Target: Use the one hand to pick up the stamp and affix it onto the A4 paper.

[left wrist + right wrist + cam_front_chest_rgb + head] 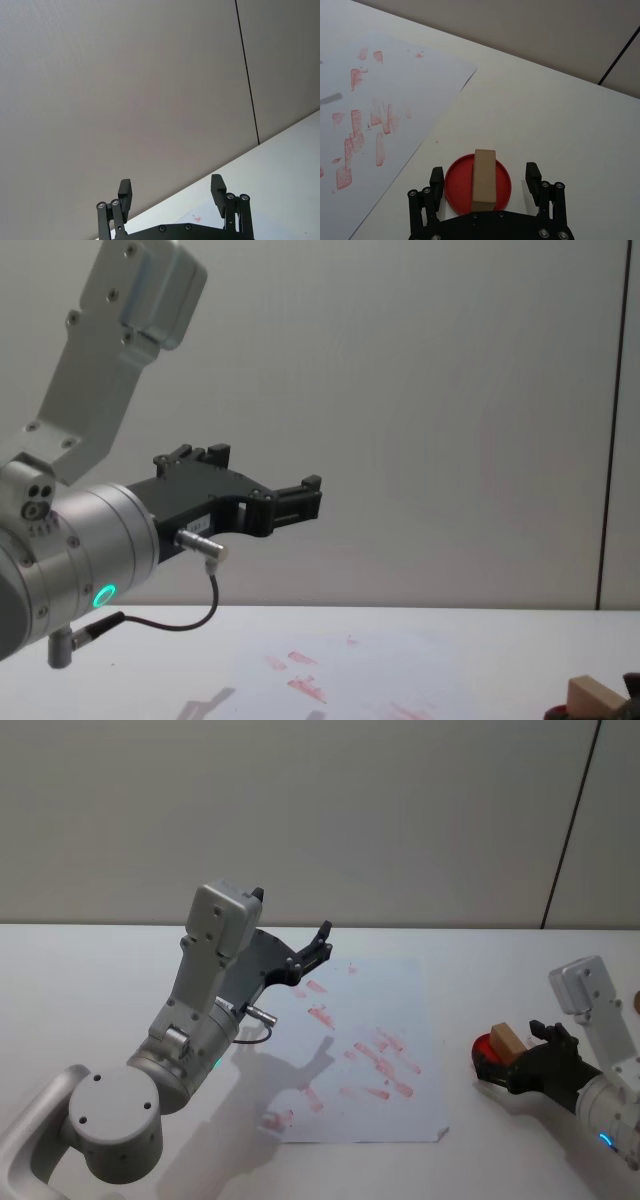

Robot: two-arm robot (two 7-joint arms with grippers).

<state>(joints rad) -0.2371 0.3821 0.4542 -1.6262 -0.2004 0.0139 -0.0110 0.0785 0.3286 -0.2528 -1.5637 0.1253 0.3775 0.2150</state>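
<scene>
With its fingers spread wide and empty, the right claw (485, 180) straddles the wooden stamp (484, 174) standing on the red ink pad (455, 185) beside the A4 paper (395, 85); an off-centre close could tip it.

White paper (372, 1050) dotted with smudged red rectangular marks. Light tan wooden stamp (484, 181) on a round red ink pad (503, 185). Plain white desk (90, 980). Black right gripper (484, 175); black left gripper (171, 195) with green-lit silver wrist.

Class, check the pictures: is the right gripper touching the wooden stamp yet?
Apart. In the right wrist view the right gripper is open, and red ink pad shows between each finger and the stamp standing on it.
</scene>
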